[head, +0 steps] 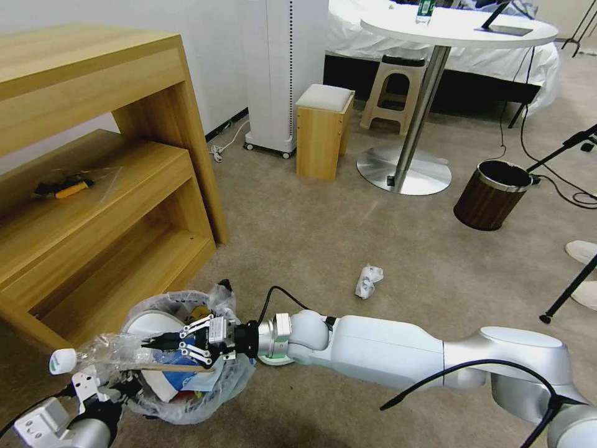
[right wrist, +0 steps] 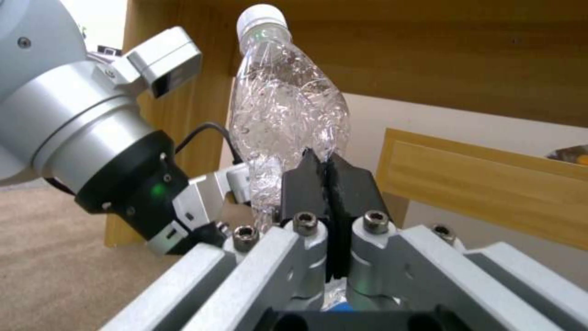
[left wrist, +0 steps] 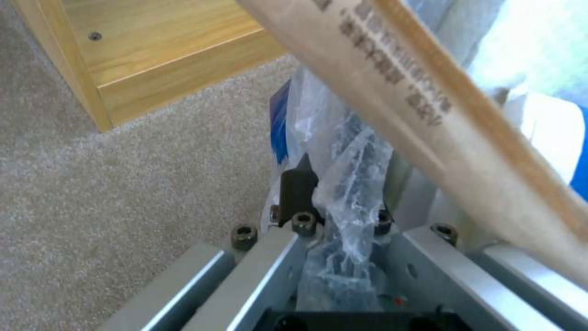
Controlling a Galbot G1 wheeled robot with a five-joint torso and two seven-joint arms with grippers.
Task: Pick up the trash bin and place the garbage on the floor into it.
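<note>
head view: trash bin (head: 186, 398) sits on beige short-pile floor (head: 348, 230) beside wooden shelf unit (head: 93, 186), lined with crinkly see-through bag, stuffed with white and blue litter
head view, right gripper (head: 163, 341): reaches across over the bin's mouth, dark fingertips closed by the clear bottle; flat wooden stick (head: 177, 368) lies just under it
head view, left gripper (head: 115, 389): low at the bin's near edge, in the bag plastic; clear bottle (head: 93, 352) with white cap just above it
head view, floor litter: crumpled white wad (head: 368, 281) lies well apart from the bin; brown wood-look bin (head: 491, 195) with metal rim farther off by round table (head: 460, 28)
left wrist view: left gripper (left wrist: 330, 193) clenched on a fold of crinkly bag plastic (left wrist: 352, 184) at the bin edge, black pad (left wrist: 298, 188) against the film; pale printed stick (left wrist: 429, 105) crosses close in front; carpet (left wrist: 122, 184) and shelf base (left wrist: 159, 59)
right wrist view: right gripper (right wrist: 328, 184) pads closed; crushed ribbed bottle (right wrist: 285, 110) stands upright just behind, touching or not I cannot tell; left arm's wrist (right wrist: 92, 138) beside it
</note>
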